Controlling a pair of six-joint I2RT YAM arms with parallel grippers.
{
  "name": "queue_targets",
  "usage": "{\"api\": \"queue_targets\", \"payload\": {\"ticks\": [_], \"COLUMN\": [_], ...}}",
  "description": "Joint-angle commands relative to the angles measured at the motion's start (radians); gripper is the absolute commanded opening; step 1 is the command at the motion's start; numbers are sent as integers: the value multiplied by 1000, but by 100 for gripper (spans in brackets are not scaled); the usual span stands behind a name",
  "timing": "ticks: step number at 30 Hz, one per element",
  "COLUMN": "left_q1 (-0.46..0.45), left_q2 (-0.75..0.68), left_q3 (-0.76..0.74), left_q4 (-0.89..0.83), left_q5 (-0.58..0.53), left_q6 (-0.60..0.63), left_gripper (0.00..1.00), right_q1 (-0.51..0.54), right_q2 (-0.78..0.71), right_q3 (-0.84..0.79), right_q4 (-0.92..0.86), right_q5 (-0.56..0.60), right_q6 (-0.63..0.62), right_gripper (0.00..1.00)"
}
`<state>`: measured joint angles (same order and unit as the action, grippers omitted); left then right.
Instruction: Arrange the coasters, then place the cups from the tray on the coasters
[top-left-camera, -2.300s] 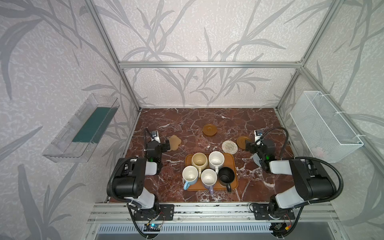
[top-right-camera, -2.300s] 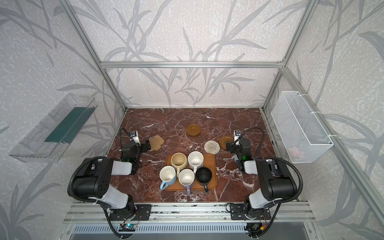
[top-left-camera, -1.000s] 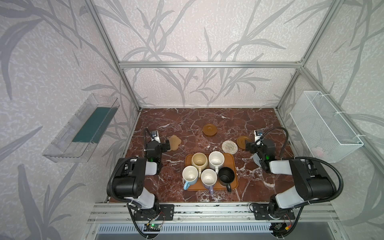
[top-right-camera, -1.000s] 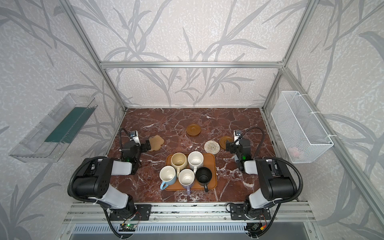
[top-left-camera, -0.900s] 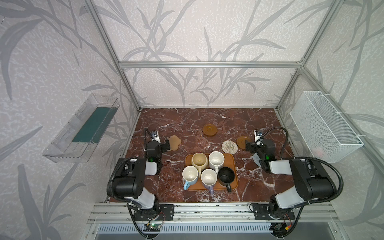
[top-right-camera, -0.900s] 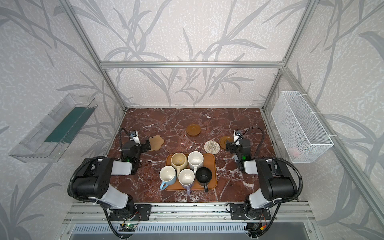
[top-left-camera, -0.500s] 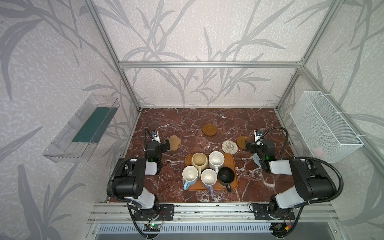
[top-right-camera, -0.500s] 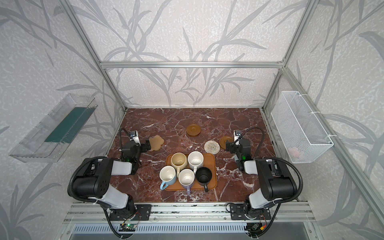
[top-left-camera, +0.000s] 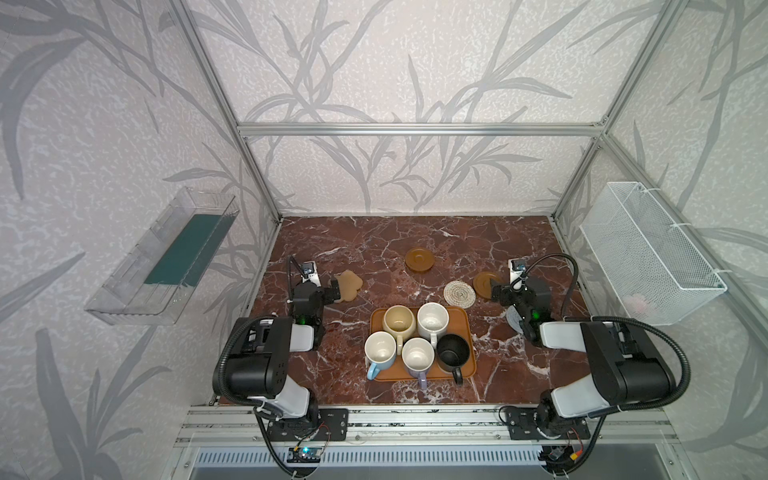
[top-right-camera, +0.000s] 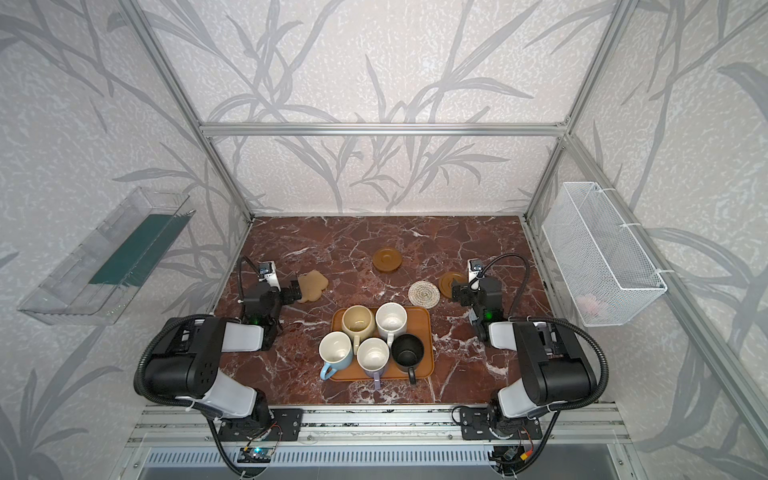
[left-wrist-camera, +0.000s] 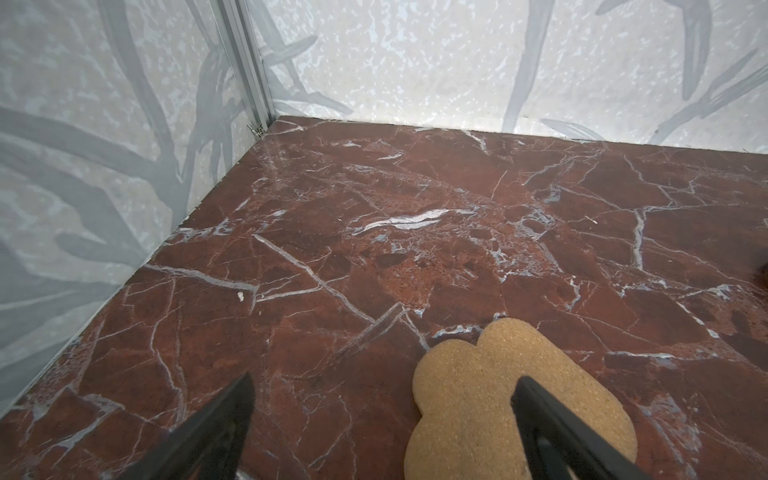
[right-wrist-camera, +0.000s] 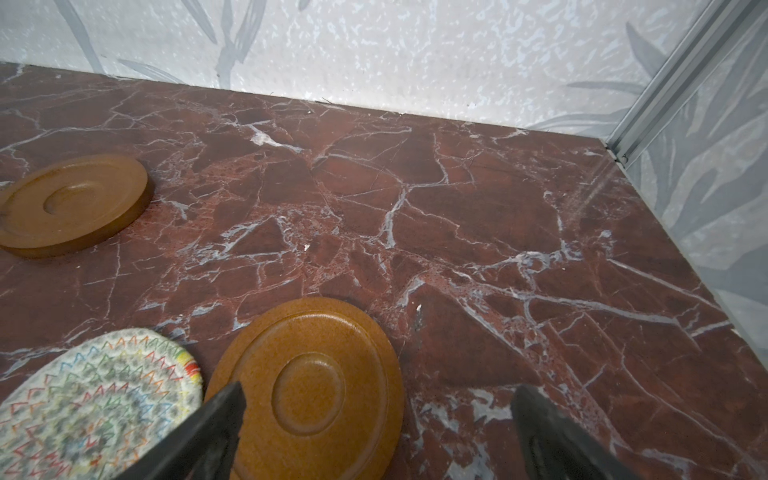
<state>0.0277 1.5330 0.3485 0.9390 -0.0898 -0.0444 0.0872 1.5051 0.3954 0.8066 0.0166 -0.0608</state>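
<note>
Arranging coasters: left gripper (top-left-camera: 336, 291) and right gripper (top-left-camera: 495, 291) gape wide, empty, at tan cloud-shaped cork coaster (top-left-camera: 350, 284) (centre-left) and round brown wooden coaster (top-left-camera: 483, 282); five mugs (top-left-camera: 417, 353) sit on orange-brown tray (top-left-camera: 462, 328), lower centre. Next: pinch coaster edges.

clear bin (top-left-camera: 124, 286) left wall, wire basket (top-left-camera: 648, 253) right

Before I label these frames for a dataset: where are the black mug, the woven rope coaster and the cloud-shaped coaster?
black mug (top-left-camera: 453, 353), in a top view, its dark inside.
woven rope coaster (top-left-camera: 459, 293), in a top view, its centre.
cloud-shaped coaster (left-wrist-camera: 465, 386), left wrist view, its bare tan face.
</note>
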Motion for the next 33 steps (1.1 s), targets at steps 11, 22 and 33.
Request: {"api": "queue_targets", "payload": {"ticks": [11, 22, 33], "left_q1": [-7, -33, -121], "left_q2": [-337, -404, -318], "left_q3": [98, 259, 329], "left_q4": [-378, -665, -784], "left_q5": [11, 191, 119], "left_q6": [-97, -502, -501], "left_gripper": [99, 99, 99], "right_q1": [4, 5, -1], "right_q2": [-283, -298, -236], "right_q3": [51, 281, 437], "right_q4": [-336, -674, -944], "right_q5": [-35, -404, -422], "right_q6": [110, 214, 205], "right_gripper": [99, 99, 99]}}
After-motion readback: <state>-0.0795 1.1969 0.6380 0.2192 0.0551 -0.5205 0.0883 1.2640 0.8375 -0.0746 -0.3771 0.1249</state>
